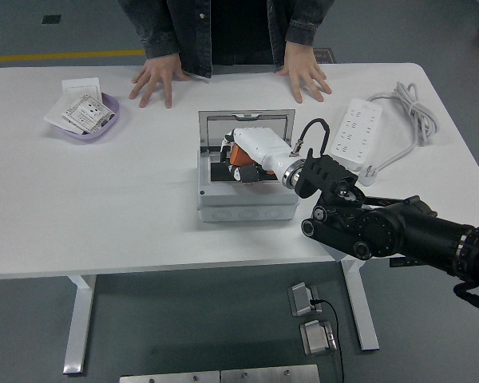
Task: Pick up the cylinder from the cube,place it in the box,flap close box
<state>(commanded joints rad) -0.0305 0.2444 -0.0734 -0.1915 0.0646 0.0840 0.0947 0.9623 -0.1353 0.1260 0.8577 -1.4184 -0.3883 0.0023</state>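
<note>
- The right robot hand (pixel 243 159), white with a black arm behind it, is seen reaching from the lower right into the open grey box (pixel 246 199) at the middle of the white bench (pixel 104 199).
- Its fingers are seen curled around an orange cylinder (pixel 238 154), which is held inside the box's opening, at or just above the dark interior; whether it rests on the bottom cannot be told.
- The box's lid (pixel 246 121) is seen standing open at the far side, tilted back toward the person.
- The cube cannot be made out clearly; only dark shapes are seen beneath the hand inside the box.
- A person in a dark jacket is seen at the far side, with both hands laid flat on the bench: one (pixel 157 80) to the picture's left, the other (pixel 305 77) to the right, both well apart from the box.
- A lilac bowl (pixel 104 125) holding small packets is seen at the far left, with a white card (pixel 80 84) just behind it.
- A white power strip (pixel 358 132) with its coiled cable (pixel 411 108) is seen lying to the right of the box.
</note>
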